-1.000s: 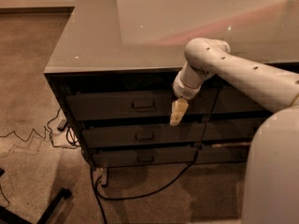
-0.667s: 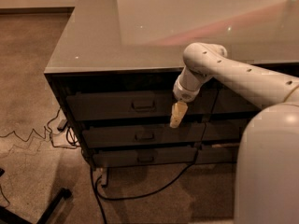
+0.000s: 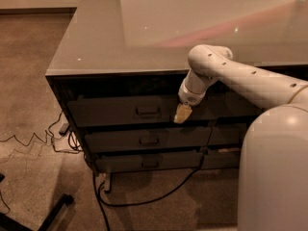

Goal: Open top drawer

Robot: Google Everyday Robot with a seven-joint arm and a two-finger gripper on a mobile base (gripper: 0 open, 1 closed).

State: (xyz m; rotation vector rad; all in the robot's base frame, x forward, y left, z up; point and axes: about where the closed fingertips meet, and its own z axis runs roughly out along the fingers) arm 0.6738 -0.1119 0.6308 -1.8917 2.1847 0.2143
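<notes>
One pincer point(image 3: 182, 114) overlaps top drawer point(image 3: 106, 112), contact unclear.

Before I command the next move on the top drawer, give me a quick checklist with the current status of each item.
1. Top drawer state: slightly open, its front a little out past the drawers below. Ok as a starting point.
2. Handle visible and uncovered: ok.
3. Gripper lined up on the handle: not ok. It hangs to the right of the handle, in front of the drawer front.
4. Gripper touching the drawer front: cannot tell.
5. Cable out of the drawer's path: ok, it lies well below it.
</notes>
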